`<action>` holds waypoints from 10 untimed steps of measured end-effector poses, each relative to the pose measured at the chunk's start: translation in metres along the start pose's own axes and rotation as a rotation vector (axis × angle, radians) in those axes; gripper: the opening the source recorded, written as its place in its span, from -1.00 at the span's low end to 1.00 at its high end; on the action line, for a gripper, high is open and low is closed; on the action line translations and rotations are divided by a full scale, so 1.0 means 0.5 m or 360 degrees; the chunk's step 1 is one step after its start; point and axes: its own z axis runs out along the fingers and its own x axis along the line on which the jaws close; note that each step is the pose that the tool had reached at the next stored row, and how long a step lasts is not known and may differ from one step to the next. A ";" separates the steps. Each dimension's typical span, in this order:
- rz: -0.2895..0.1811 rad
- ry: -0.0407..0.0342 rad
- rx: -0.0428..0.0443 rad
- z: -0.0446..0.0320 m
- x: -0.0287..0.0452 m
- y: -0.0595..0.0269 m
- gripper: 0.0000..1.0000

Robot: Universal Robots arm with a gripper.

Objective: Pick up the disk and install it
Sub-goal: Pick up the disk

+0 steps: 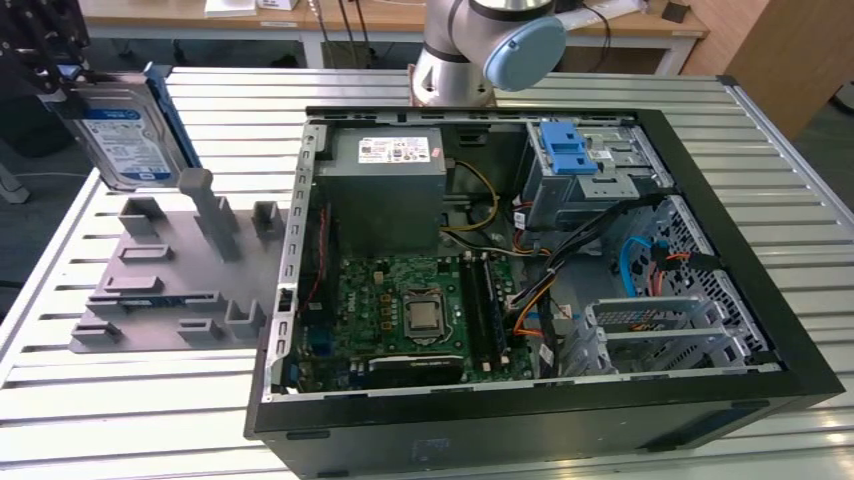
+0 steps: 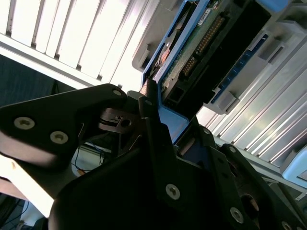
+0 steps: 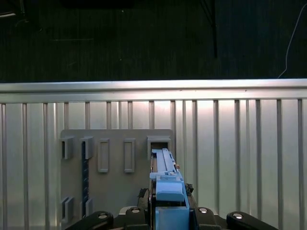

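Observation:
The disk, a silver drive with a white and blue label and blue rails, hangs upright at the exterior view's far left, just above the grey slotted fixture. My gripper is shut on its upper end. In the second wrist view a black finger presses against the blue rail, and the disk's connector edge shows beyond it. The first wrist view shows the disk edge-on above the fixture.
An open black computer case lies on the slatted metal table, to the exterior view's right of the fixture. Inside are a grey power supply box, a motherboard and a drive cage with a blue latch. The arm's base stands behind the case.

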 end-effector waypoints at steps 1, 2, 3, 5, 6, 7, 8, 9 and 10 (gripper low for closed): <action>0.0000 0.0000 0.0000 -0.002 0.000 0.000 -0.27; 0.0000 0.0000 0.0000 -0.004 0.000 0.000 -0.27; 0.0000 0.0000 0.0000 -0.006 0.000 0.000 -0.27; 0.0000 0.0000 0.0000 -0.010 0.000 0.000 -0.27; 0.0000 0.0000 0.0000 -0.012 0.000 0.000 -0.27; 0.0000 0.0000 0.0000 -0.014 0.000 0.000 -0.27; 0.0000 0.0000 0.0000 -0.016 0.000 0.000 -0.27; 0.0000 0.0000 0.0000 -0.018 0.000 0.000 -0.27; 0.0000 0.0000 0.0000 -0.019 0.000 0.000 -0.27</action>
